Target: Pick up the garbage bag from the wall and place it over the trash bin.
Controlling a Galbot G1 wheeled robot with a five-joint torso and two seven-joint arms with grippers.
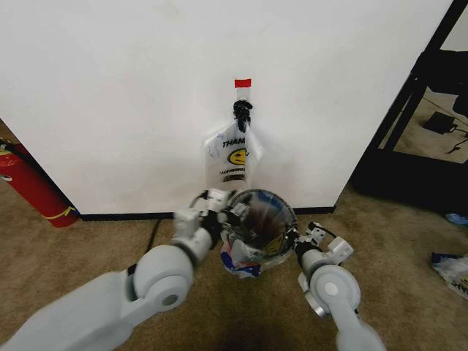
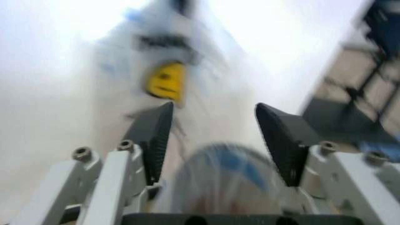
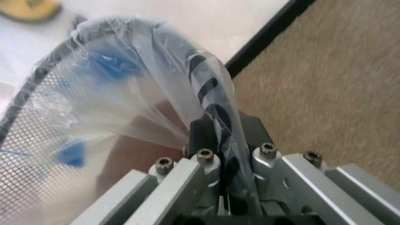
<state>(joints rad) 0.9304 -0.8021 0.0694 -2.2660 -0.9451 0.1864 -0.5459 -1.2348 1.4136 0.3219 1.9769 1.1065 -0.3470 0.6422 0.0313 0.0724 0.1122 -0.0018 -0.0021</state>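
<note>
The garbage bag [image 1: 240, 262], translucent with blue patches, is draped over the black mesh trash bin [image 1: 274, 219] standing on the carpet just before the wall [image 1: 131, 95]. My left gripper [image 1: 223, 205] is above the bin's left rim, open [image 2: 212, 136], with nothing between its fingers. On the bin's right side my right gripper [image 1: 307, 235] is shut [image 3: 218, 140] on a stretched edge of the garbage bag [image 3: 125, 93] beside the mesh [image 3: 25, 131].
A flat white smiley bag [image 1: 234, 153] hangs from the black hook [image 1: 242, 111] under red tape [image 1: 242, 82], right behind the bin. A red fire extinguisher [image 1: 33, 183] stands at left. A black frame [image 1: 417, 110] and a floor bag [image 1: 453, 267] are at right.
</note>
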